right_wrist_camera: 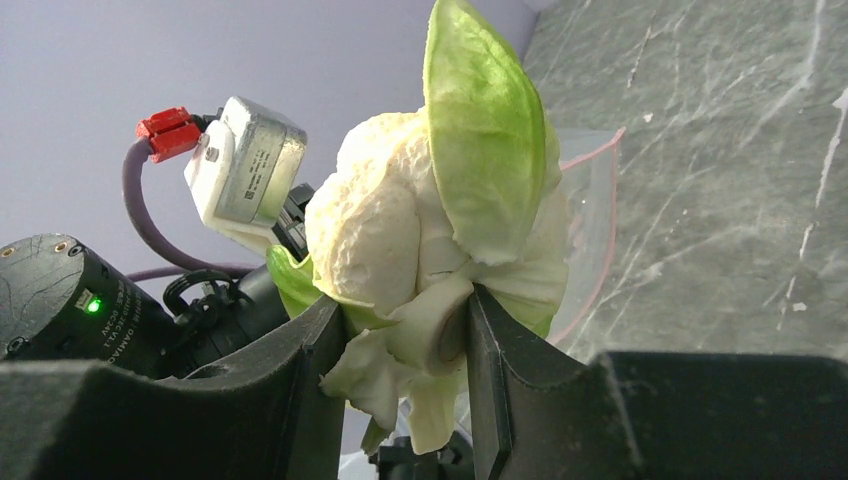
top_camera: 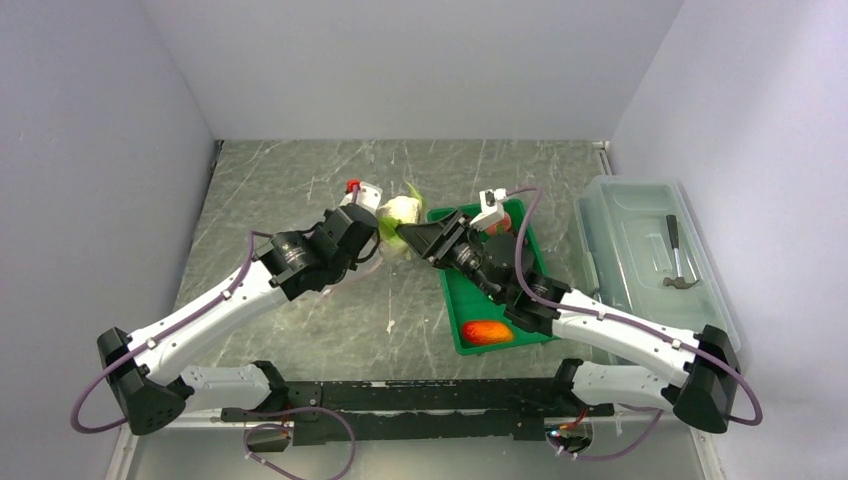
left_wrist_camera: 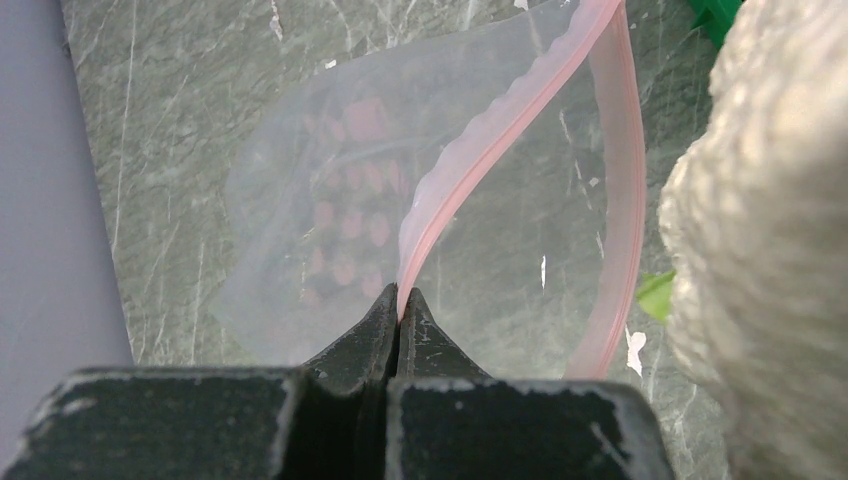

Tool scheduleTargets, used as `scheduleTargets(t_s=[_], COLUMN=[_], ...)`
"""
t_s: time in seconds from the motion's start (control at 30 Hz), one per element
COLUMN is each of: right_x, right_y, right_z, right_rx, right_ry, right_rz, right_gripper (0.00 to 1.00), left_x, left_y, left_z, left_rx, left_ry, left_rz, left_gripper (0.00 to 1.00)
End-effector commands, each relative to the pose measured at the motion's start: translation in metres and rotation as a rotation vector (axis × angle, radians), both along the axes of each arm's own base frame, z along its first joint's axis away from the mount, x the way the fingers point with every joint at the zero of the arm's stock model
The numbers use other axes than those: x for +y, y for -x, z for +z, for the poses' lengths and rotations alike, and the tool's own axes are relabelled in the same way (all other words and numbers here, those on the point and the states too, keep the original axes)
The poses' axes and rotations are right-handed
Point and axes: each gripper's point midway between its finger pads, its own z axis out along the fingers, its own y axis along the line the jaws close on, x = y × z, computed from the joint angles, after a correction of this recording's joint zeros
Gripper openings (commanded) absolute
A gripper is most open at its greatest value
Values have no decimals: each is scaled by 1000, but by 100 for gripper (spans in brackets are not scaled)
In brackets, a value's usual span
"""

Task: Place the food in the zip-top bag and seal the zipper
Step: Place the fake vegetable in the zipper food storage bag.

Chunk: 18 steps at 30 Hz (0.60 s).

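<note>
My left gripper (left_wrist_camera: 402, 303) is shut on the pale pink zipper (left_wrist_camera: 470, 150) of the clear zip-top bag (left_wrist_camera: 290, 250) and holds one side of its mouth up, so the mouth gapes open. The bag is empty, with pink print on it. My right gripper (right_wrist_camera: 408, 345) is shut on the stalk of the pale green-white cauliflower (right_wrist_camera: 440, 200) and holds it in the air right at the bag's mouth (right_wrist_camera: 590, 190). From above, the cauliflower (top_camera: 400, 211) sits between the two grippers (top_camera: 368, 240) (top_camera: 408, 236). A red-orange oblong fruit (top_camera: 487, 332) lies in the green tray. Lemon and small dark fruit are not visible.
The green tray (top_camera: 462, 300) lies just right of centre under my right arm. A large clear lidded box (top_camera: 650, 250) with a grey hammer (top_camera: 678, 262) stands at the right. Walls close in on the left, back and right.
</note>
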Motion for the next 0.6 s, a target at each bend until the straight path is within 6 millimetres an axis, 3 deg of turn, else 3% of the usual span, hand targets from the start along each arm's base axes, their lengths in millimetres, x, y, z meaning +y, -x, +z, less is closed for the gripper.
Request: scheduleTargets(t_s=[0.0,0.57], right_x=[0,13], right_y=[-1,-4], right_z=[45,23], right_rx=[-86,-70], right_ry=[-198,-349], right_rz=[-24,-48], right_gripper=[0,0], left_x=[-2,0], left_y=[-2,-4], left_z=[12,15], left_rx=[-36,-29], left_ry=[61,134], left_rz=[1,12], left_gripper=[0,0])
